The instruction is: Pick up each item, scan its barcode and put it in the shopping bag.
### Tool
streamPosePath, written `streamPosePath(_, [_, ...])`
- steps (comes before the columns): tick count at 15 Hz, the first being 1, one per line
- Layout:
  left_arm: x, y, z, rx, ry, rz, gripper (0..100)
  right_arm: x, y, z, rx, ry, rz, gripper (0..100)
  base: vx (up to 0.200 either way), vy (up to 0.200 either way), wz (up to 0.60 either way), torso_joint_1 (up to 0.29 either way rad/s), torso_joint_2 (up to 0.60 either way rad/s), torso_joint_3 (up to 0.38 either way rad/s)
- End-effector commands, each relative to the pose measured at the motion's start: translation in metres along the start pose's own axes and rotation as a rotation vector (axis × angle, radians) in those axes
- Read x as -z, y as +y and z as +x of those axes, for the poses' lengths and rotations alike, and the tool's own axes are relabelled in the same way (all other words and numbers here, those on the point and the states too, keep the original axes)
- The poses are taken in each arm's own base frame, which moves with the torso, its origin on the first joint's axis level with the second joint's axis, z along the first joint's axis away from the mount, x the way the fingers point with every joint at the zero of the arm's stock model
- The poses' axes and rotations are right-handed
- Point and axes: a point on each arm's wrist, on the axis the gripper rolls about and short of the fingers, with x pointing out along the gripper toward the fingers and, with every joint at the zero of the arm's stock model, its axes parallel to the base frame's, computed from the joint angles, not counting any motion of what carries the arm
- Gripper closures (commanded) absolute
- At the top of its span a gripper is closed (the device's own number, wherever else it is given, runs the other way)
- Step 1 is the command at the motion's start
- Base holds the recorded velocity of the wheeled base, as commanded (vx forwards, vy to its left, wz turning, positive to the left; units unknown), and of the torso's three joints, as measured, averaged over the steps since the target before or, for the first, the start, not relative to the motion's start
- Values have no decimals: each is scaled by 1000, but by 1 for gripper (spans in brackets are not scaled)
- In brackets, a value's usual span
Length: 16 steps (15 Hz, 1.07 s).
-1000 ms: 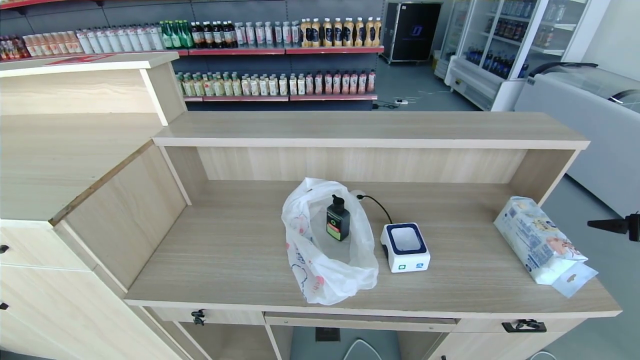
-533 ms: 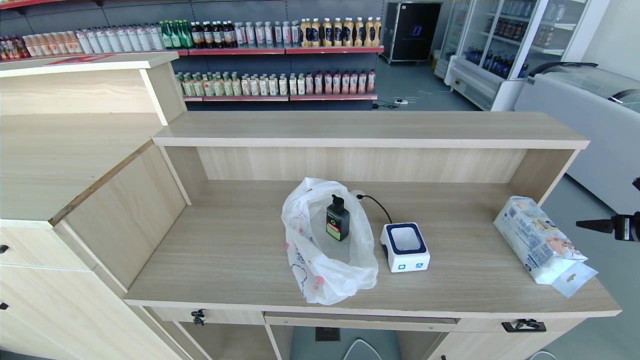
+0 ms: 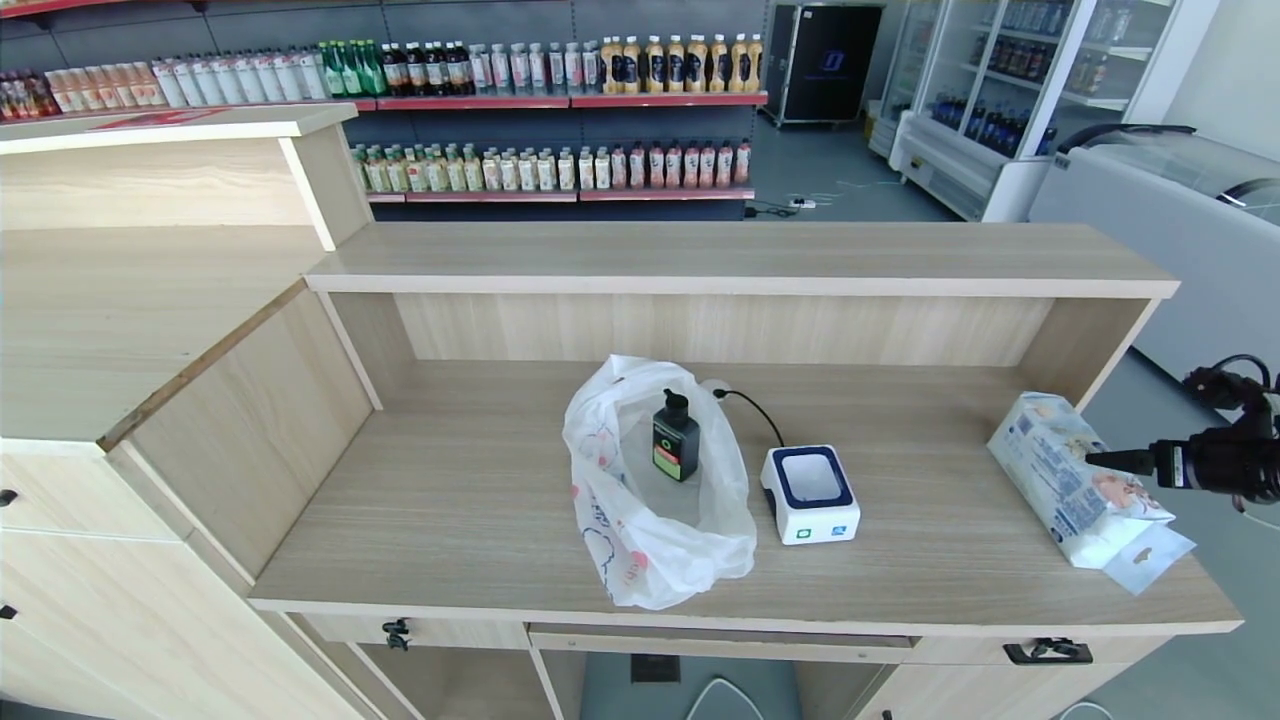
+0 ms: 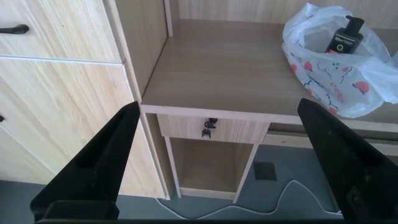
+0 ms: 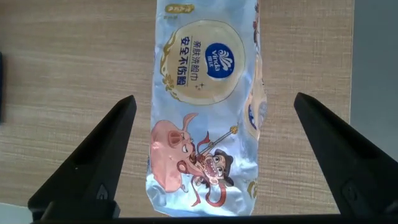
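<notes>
So, wipes pack [image 3: 1060,490]: lay by your counter's [image 3: 480,500] right edge, long axis front-to-back, hang-tab end toward you.
Right gripper [image 5: 214,96]: spread, over it.
Left gripper [image 4: 217,102]: spread.

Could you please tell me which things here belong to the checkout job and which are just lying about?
Job: shopping bag, pump bottle inside it, barcode scanner, wipes pack.
Lying about: shelved drink bottles, display fridges, chest freezer, black case.
</notes>
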Motion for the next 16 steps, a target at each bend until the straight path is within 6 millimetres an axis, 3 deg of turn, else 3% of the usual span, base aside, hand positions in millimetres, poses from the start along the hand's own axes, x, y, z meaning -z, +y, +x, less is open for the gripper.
streamPosePath(1, [0,0,0,-2,0,0,0,14,2,17,-25,39,12,0,0,0,0,0,0,0])
streamPosePath(5, [0,0,0,0,0,0,0,26,1,38,-36,42,-18,0,0,0,0,0,0,0])
streamPosePath(11, [0,0,0,-2,0,0,0,34,21,60,-94,75,-29,0,0,0,0,0,0,0])
streamPosePath(16, [0,0,0,-2,0,0,0,47,18,68,-45,102,-30,0,0,0,0,0,0,0])
